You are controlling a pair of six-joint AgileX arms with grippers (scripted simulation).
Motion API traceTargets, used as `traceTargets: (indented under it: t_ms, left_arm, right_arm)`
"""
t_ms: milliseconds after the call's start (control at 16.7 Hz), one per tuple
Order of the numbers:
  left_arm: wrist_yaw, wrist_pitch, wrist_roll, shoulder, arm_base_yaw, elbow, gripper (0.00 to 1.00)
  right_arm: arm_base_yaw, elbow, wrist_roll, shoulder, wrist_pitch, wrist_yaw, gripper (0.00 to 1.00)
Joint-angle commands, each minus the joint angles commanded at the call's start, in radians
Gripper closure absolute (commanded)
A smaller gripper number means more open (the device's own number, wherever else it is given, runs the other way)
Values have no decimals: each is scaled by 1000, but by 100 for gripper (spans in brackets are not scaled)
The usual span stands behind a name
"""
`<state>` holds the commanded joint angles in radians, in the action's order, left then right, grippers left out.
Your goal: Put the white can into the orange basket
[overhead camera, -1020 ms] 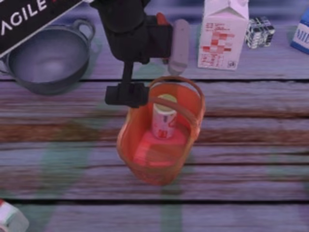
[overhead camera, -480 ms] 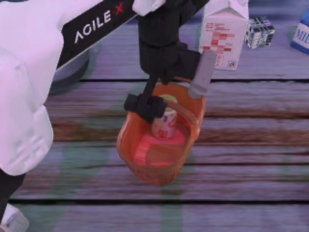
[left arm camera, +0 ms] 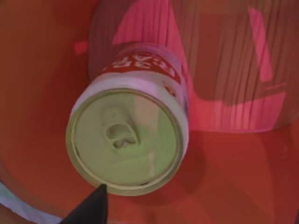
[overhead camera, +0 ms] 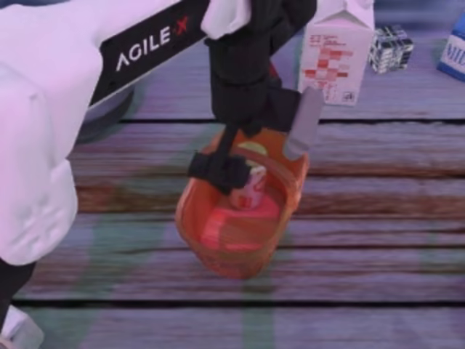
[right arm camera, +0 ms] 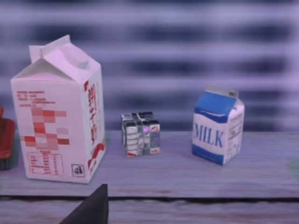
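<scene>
The small white cylindrical can with red label and dull gold top (overhead camera: 249,187) sat inside the oval orange-red woven basket (overhead camera: 200,218), leaning rather than upright, base toward the basket floor. Left wrist view looked straight at its pull-tab lid (left arm camera: 125,140), with orange wall all round.

Left hand (overhead camera: 221,171) hung low inside the basket mouth, just beside the can on the top view's left and under the arched hoop handle (overhead camera: 280,161). Could not tell how far its fingers stood apart, nor whether they touched the can; only one dark fingertip (left arm camera: 91,210) showed in the wrist view, just off the lid's rim, and the arm's bulk hid the rest from above.

Right arm parked out of the top view; its wrist camera faced the tall white carton with red checks (right arm camera: 58,116), a small patterned cube (right arm camera: 140,134) and a blue milk carton (right arm camera: 217,127) on the wooden plank counter (overhead camera: 363,240).

Risks as judged:
- If the fingers gripped the can, a lift would carry it back out.
- A fingertip so near the lid could nudge the tilted can over on withdrawal.
- Wrist sat close beneath the hoop; a careless rise might hook it and drag or tip the light basket.
</scene>
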<state>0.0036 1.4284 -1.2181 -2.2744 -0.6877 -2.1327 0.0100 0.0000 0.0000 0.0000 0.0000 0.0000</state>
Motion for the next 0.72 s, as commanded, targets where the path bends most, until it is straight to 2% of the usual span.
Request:
traceTargets:
  t_ms: [240,720]
  left_arm:
    - [0,-9,0,1,0,11,0]
    - [0,-9,0,1,0,11,60]
  right_arm:
    - [0,0,0,0,0,0,0]
    - [0,0,0,0,0,0,0]
